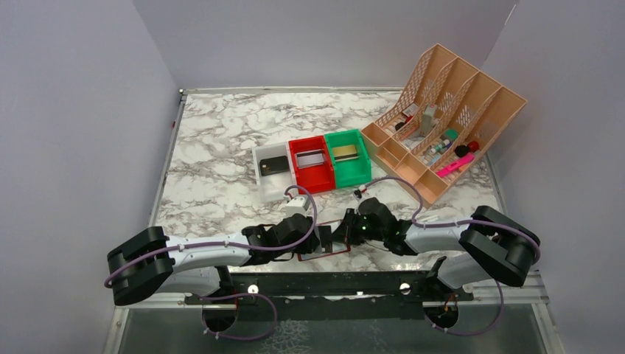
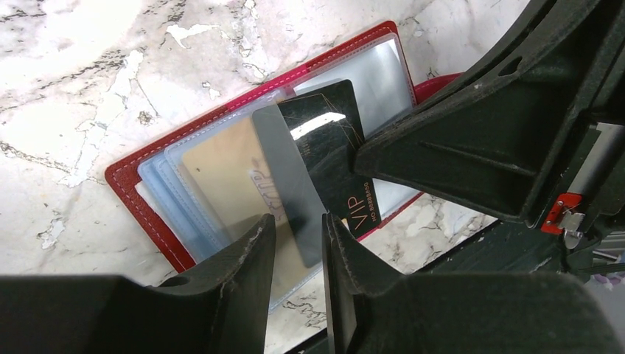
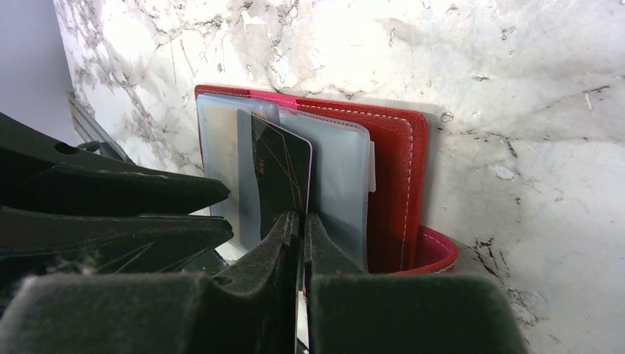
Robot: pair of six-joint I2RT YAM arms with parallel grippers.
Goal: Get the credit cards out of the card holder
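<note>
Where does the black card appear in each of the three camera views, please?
Left wrist: the black card lies slanted at centre, gold VIP lettering at its lower end.
Right wrist: the black card stands left of centre, rising out of the right gripper's shut jaws.
Top external: a dark strip between the two grippers, below centre.
Shared landmark: the red card holder beneath it.

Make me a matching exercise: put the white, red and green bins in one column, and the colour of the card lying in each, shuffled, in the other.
Column one:
1. white bin
2. red bin
3. green bin

Column two:
a. gold card
b. black card
c. silver-grey card

Pairs: 1-b, 2-c, 3-a
</note>
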